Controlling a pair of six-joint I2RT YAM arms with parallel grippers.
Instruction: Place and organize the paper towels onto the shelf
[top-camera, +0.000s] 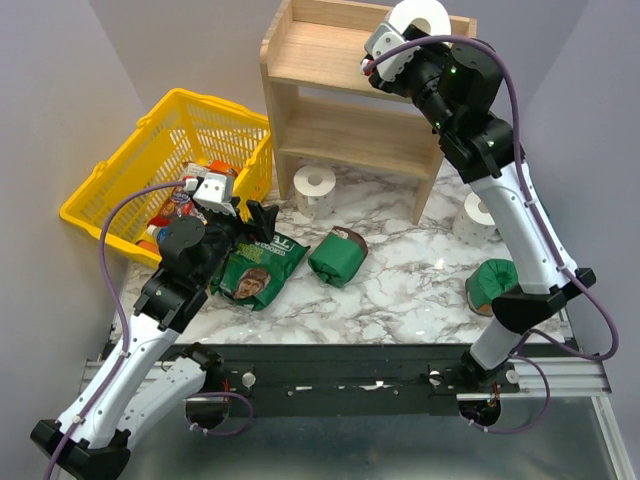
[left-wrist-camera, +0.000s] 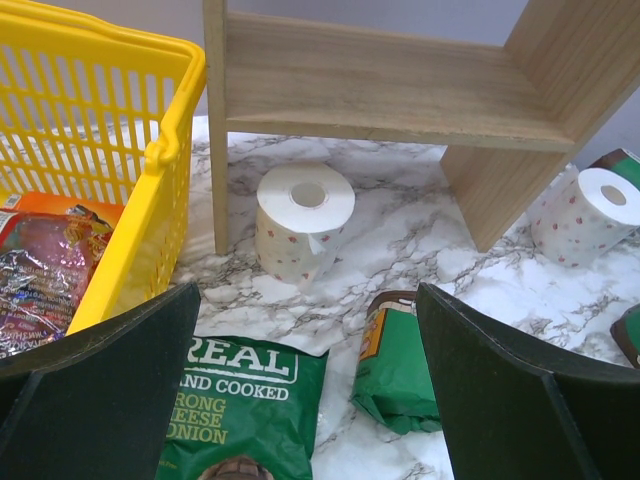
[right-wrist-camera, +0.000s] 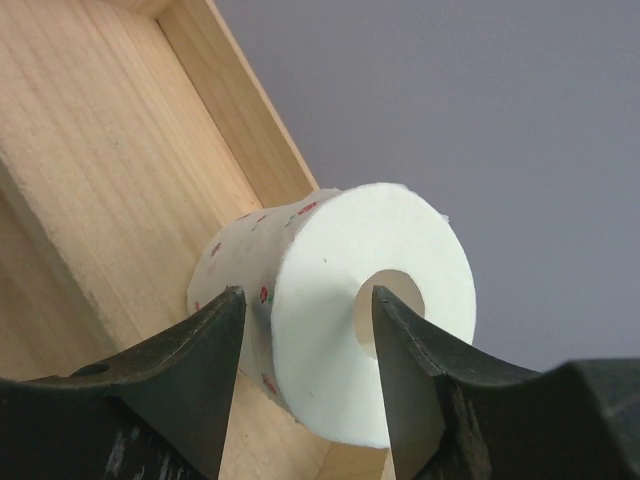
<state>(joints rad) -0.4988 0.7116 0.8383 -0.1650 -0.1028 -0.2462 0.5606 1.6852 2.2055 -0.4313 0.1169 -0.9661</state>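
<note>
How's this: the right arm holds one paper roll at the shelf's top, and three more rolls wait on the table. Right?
Two, not three: the top view shows one roll by the shelf's left leg, another roll beyond its right side. The rest holds.

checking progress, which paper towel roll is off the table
The roll in the right gripper, held on its side at the shelf's top tier. The other two stand upright on the marble table.
</note>
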